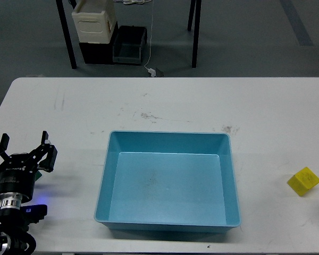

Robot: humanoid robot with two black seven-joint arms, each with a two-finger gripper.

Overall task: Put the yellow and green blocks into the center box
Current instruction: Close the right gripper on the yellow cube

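At about 8 o'clock, nearest the lower edge, the left gripper (22, 151) rises on its black arm with a silver collar and a small blue light at its base. Its two fingers stand spread well apart, and a sliver of dark green, the green block (38, 173), shows just behind and below the right-hand finger; whether the fingers touch it cannot be told, and most of it is hidden by the gripper body. The right gripper does not appear.

At the middle, toward 6 o'clock, sits the light-blue box (107, 175), a shallow rectangular tray with sloped walls, its flat bottom bare apart from a faint smudge. It rests on the white table (165, 101).

At about 4 o'clock, well apart from the box and near the table's right edge, the yellow block (303, 181) lies on the tabletop, turned corner-on.

Farther out, the table shows grey scuff marks around 12 o'clock. Beyond its far edge, at 11 o'clock on the grey floor, stand a cream plastic container (94, 21) on a black base, a dark grey bin (129, 45) beside it, and black frame legs (67, 37).
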